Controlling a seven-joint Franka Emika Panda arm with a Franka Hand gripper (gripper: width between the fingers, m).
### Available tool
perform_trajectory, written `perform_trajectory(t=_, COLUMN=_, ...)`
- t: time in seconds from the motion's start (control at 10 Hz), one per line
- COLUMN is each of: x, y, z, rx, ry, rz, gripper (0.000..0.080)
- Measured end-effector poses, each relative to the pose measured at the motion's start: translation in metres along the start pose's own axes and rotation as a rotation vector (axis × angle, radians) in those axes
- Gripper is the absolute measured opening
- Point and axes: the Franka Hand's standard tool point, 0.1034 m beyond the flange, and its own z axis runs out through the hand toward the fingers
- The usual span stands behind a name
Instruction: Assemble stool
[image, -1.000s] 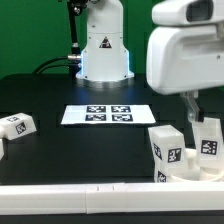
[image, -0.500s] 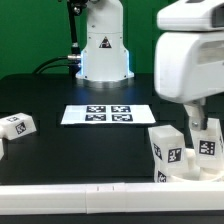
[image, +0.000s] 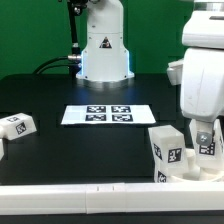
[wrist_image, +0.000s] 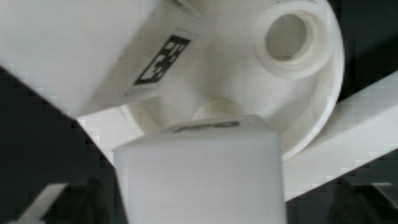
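The dark worktop (image: 60, 150) carries the stool at four o'clock. There the arm (image: 205, 80) hangs over the round seat (wrist_image: 302, 85), likely to socket an upright leg (image: 166, 152). A spare leg (image: 16, 125) lies at nine o'clock. Whether the gripper (image: 206, 130) clamps anything cannot be told.

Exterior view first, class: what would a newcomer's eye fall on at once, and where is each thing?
The big white robot arm looms at the exterior view's right, over tagged stool legs near the front. The marker board stands out in the middle, and a lone leg lies at the far left. In the wrist view, the round stool seat fills much of the picture.
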Motion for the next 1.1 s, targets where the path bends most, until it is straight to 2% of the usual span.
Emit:
perform_trajectory(t=0.1, x=-0.0001, y=0.0000, z=0.0001, rx=0.001, ry=0.000, rz=0.045, gripper=0.0547)
perform_trajectory(t=0.2, x=-0.0001, y=-0.0001, z=0.0002, rx=0.001, ry=0.000, rz=0.120, gripper=0.0364)
perform_trajectory(t=0.3, x=-0.0002, y=-0.0001, z=0.0004, rx=0.001, ry=0.000, rz=0.196, gripper=0.0334)
perform_trajectory(t=0.6, x=0.0001, y=0.0008, z=0.0015, rx=0.010, ry=0.003, rz=0.623, gripper=0.0334)
perform_trajectory(t=0.8, x=-0.0001, y=-0.0001, z=0.0022, rx=0.059, ry=0.005, rz=0.959, gripper=0.0334)
perform_trajectory(t=1.1, x=0.0009, y=-0.0010, z=0.0024, rx=0.060, ry=0.001, rz=1.111, gripper=0.0334)
